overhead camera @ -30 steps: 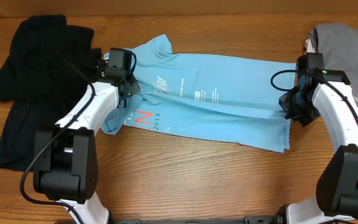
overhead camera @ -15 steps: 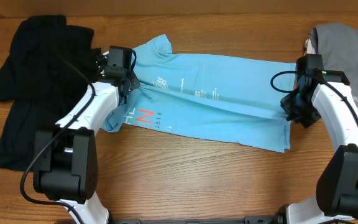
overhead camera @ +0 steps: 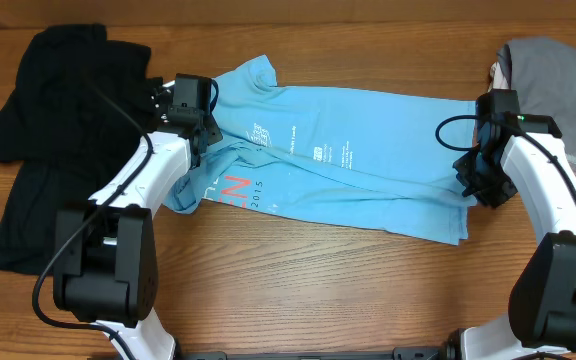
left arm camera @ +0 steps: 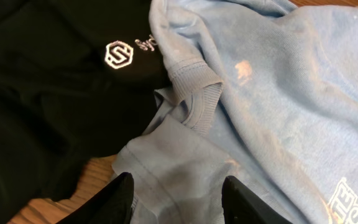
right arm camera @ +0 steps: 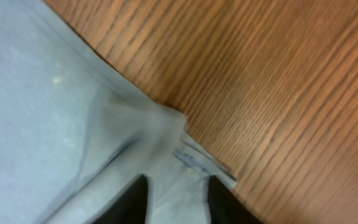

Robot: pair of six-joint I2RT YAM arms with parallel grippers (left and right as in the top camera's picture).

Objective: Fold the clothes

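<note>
Overhead view: light blue T-shirt (overhead camera: 348,185) lies across the centre of the tabletop (overhead camera: 298,290), long axis running from 9 o'clock to 3 o'clock, slightly slanted. It is partly doubled over. An upper layer carries rows of small white print, and a lower layer showing red letters and "2015" sticks out toward 7 o'clock. 1 sleeve points to 12 o'clock near the left end.

Left gripper (overhead camera: 198,125) sits at the T-shirt's 9 o'clock end, by the neck opening. Left wrist view: the 2 fingers (left arm camera: 118,198) come in from the bottom edge with a fold of blue fabric running between them. The jaws are part-way open, letting go of that fold. The ribbed collar (left arm camera: 197,102) lies just beyond the tips at 12 o'clock.

Right gripper (overhead camera: 468,180) sits at the T-shirt's 3 o'clock end, on the hem side. Right wrist view: the fabric puckers up into the gap between the 2 fingers (right arm camera: 132,199), and the jaws are letting go of the hem corner, with bare wood at 1 o'clock. The view is blurred.

Black shirt (overhead camera: 53,140) is heaped at 9 o'clock, touching the T-shirt's left edge. Its white logo (left arm camera: 118,54) shows in the left wrist view. Grey garment (overhead camera: 558,75) lies at 2 o'clock, apart from the T-shirt.
</note>
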